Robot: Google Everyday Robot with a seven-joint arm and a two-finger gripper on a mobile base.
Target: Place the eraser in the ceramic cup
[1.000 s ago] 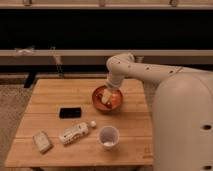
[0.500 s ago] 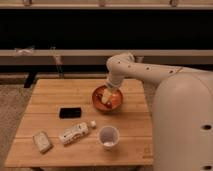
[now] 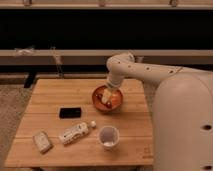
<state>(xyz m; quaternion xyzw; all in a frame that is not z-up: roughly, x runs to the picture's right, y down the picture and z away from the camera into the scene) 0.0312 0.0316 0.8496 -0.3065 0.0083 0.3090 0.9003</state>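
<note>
Scanning the wooden table (image 3: 50,95) from its left edge, I find nothing shifted over the last second: every object sits where it sat, and the arm holds the same pose. At the front left lies a pale beige packet (image 3: 42,141). Next comes the eraser (image 3: 70,113), flat and black on the bare wood left of centre, untouched and well apart from the arm. Just in front of it, the white bottle (image 3: 74,133) lies on its side, cap end toward the cup. Further right, the gripper (image 3: 106,96) hangs low over the orange-brown bowl (image 3: 95,100). It is open, not clamped on anything. The ceramic cup (image 3: 108,137) stands upright near the front edge, just in front of the bowl. By my reading, the stillness means the task has not really begun. The gripper is at the wrong object, so I need to raise it clear of the bowl, carry it left to the eraser, and only then come to the cup.
</note>
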